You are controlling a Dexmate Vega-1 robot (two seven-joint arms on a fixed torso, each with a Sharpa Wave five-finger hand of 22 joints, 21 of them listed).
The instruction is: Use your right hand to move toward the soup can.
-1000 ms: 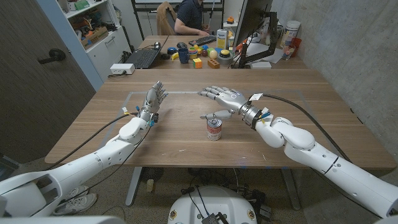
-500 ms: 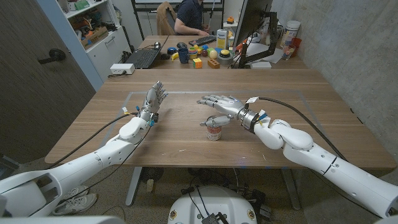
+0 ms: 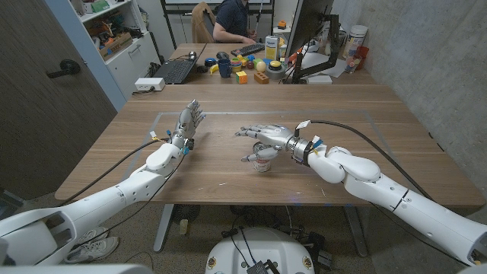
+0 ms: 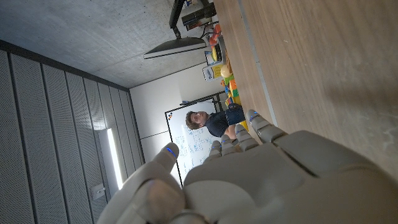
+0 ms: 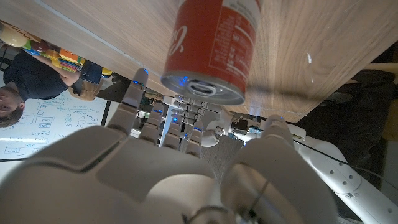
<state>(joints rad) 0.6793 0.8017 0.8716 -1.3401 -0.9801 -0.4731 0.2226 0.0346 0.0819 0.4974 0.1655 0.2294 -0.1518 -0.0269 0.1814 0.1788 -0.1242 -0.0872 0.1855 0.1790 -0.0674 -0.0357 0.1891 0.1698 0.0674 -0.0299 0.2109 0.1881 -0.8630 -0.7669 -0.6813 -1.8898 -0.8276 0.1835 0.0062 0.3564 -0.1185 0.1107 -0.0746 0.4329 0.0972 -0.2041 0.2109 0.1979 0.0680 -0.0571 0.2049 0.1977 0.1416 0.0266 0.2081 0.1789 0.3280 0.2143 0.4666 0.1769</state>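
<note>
Right robot hand (image 3: 265, 135) spread above soup can (image 3: 262, 162); left robot hand (image 3: 188, 122) spread, well apart

Can (image 3: 262, 161) partly hidden behind right hand (image 3: 267, 137) from the head. Label cut off at wrist picture's edge. Toys (image 3: 247, 67) on far counter (image 3: 190, 52) small but recognizable.

Bare table (image 3: 228, 164) surrounds the soup can (image 3: 262, 161).

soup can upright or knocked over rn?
Upright. The soup can stands on its base on the table, and the right wrist view shows its lid facing the right hand above it.
</note>
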